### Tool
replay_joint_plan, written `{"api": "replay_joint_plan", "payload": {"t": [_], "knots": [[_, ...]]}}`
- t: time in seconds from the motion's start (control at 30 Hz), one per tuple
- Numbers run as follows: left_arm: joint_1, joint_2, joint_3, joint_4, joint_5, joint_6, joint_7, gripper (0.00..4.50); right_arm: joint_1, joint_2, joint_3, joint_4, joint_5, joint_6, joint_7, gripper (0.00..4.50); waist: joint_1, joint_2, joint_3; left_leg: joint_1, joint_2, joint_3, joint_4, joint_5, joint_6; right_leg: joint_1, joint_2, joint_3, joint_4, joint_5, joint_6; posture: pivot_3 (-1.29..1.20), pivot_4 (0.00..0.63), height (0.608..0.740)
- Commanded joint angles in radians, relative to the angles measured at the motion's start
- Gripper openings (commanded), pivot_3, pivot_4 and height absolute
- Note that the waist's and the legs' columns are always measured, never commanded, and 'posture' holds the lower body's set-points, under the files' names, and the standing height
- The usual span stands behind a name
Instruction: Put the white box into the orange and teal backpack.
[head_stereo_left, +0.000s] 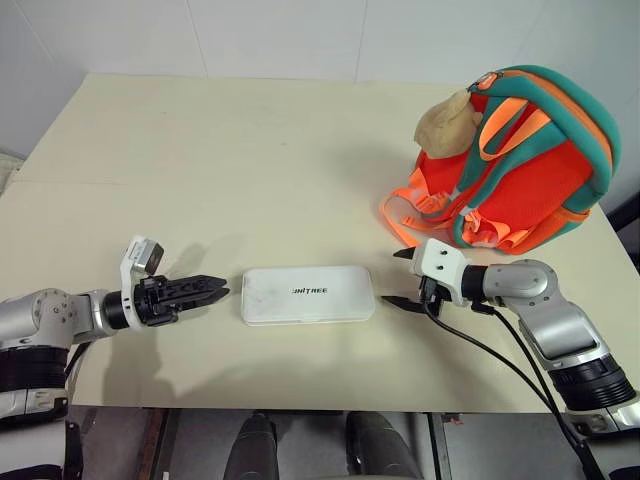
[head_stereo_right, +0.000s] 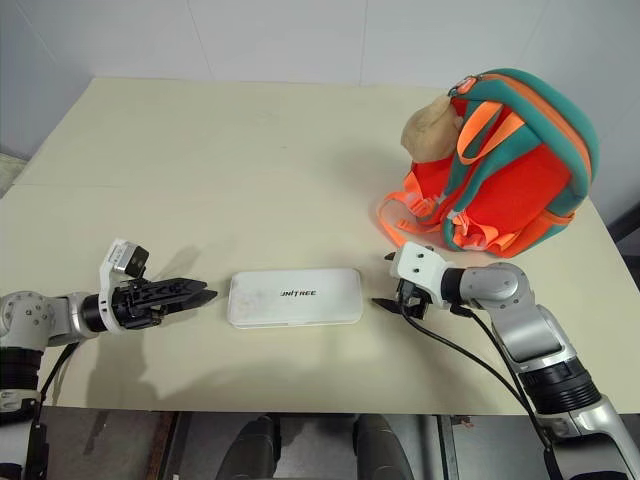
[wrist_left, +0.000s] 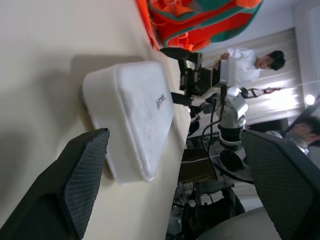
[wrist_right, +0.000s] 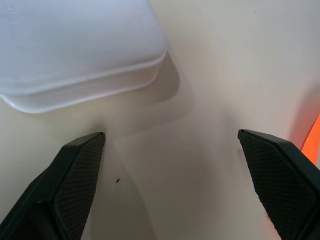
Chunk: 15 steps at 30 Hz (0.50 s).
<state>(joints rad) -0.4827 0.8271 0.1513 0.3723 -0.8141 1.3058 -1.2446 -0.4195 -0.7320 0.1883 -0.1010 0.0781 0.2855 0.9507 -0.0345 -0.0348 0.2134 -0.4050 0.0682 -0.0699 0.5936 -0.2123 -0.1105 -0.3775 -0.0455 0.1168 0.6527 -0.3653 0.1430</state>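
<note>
White box (head_stereo_left: 308, 294) lies flat on the cream table (head_stereo_left: 250, 160) near the front edge, long side across, "UNITREE" lettering up. Lid closed, nothing on it.

Left gripper (head_stereo_left: 218, 291) sits just off the box's left short end, pointing at it roughly level; fingers spread wide, empty, not touching the box. In the left wrist view the box end sits between and just ahead of the two textured pads (wrist_left: 85, 175).

Right gripper (head_stereo_left: 400, 277) is just off the box's right short end, angled slightly down toward it; fingers also wide apart, holding nothing, small gap to the box. Black cable trails back along that arm.

Orange and teal backpack (head_stereo_left: 530, 165) stands further back on the table's right side, behind the right gripper, apart from the box. Straps (head_stereo_left: 410, 215) spill onto the table in front of it; tan plush toy (head_stereo_left: 450, 122) hangs at its upper left.
</note>
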Motion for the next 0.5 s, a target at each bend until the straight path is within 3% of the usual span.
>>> {"api": "replay_joint_plan", "payload": {"t": [0.03,0.5], "knots": [[-0.035,0.001,-0.038,0.027,0.017,-0.016,-0.038,4.48,0.004,-0.007,-0.021,-0.039,0.008,-0.002,0.006,4.5,0.0,0.0,0.0,0.0,0.0,0.0,0.0,0.0,0.0,0.0,0.0,0.0,0.0,0.0,0.0,0.0,0.15,0.74],[-0.122,0.041,-0.16,0.07,0.09,-0.019,-0.074,4.48,-0.009,0.007,-0.014,-0.038,0.001,-0.005,-0.003,4.5,0.002,0.0,0.0,0.0,0.0,0.0,0.0,0.0,0.0,0.0,0.0,0.0,0.0,0.0,0.0,0.0,0.15,0.74]]}}
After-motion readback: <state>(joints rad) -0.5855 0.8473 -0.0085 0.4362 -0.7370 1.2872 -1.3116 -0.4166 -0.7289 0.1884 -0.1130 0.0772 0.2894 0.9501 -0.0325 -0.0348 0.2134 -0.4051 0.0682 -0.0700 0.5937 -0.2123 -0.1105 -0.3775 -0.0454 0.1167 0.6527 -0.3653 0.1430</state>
